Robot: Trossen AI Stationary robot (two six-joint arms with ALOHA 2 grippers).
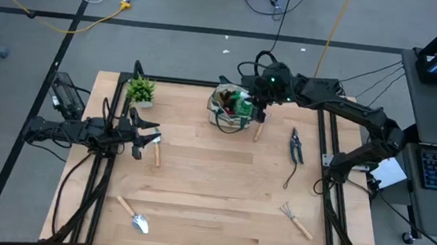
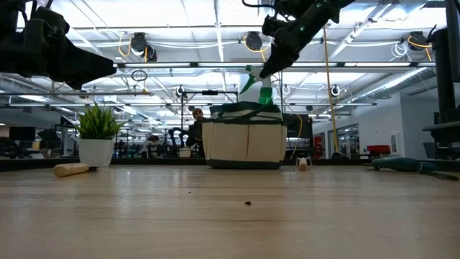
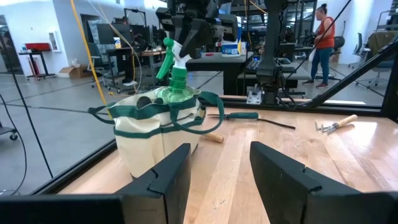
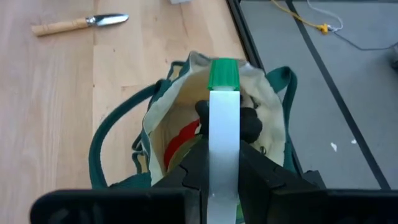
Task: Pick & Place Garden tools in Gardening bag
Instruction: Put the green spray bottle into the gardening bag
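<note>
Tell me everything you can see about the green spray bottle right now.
The green spray bottle looks like translucent green plastic, with a white trigger head tipped by a green nozzle. It stands upright, its body down inside the gardening bag at the table's far edge. The right tool is shut on its head from above.

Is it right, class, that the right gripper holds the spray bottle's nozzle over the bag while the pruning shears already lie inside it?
Not quite. The right gripper does hold the spray bottle over the bag, but the pruning shears lie on the table, as the high view shows.
</note>
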